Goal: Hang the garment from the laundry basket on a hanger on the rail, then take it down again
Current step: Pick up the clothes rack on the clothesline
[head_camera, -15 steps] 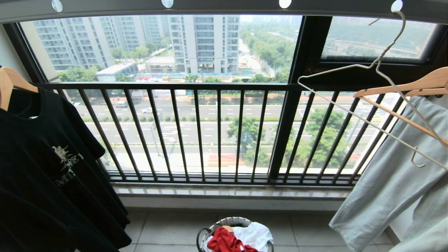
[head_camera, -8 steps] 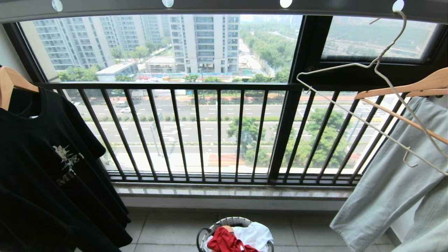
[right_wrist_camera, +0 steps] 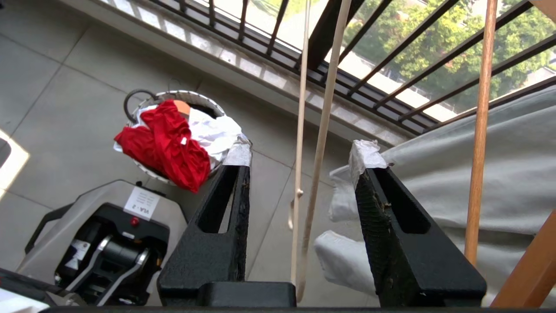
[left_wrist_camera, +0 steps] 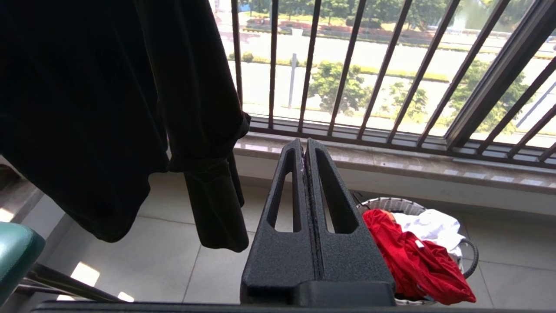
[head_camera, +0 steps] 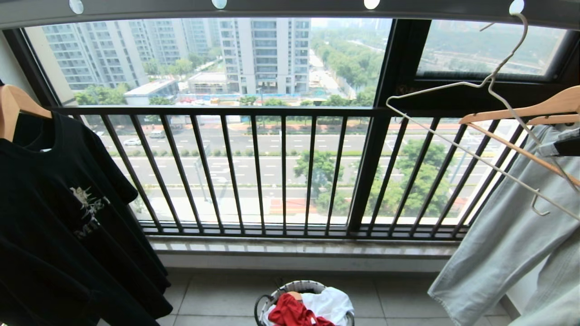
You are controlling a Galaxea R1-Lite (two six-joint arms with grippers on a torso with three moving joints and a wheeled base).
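Step in hand: reaching for the hanger [head_camera: 457, 140], not yet gripped. Right gripper [right_wrist_camera: 299, 163] is raised beside the pale trousers [head_camera: 503, 253]; its jaws stand spread, with the hanger's thin rods running between them, untouched. The hanger hangs by its hook on the rail [head_camera: 290, 9]. The red shirt [head_camera: 294, 312] lies in the basket [head_camera: 272, 294] on the floor. Left gripper [left_wrist_camera: 305, 152] is low, jaws pressed together, empty.

Next, probably: close on the rod squarely, then lift the hook clear.

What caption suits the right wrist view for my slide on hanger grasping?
Open right gripper straddles the thin white hanger, not gripping it; red shirt waits in the basket below.
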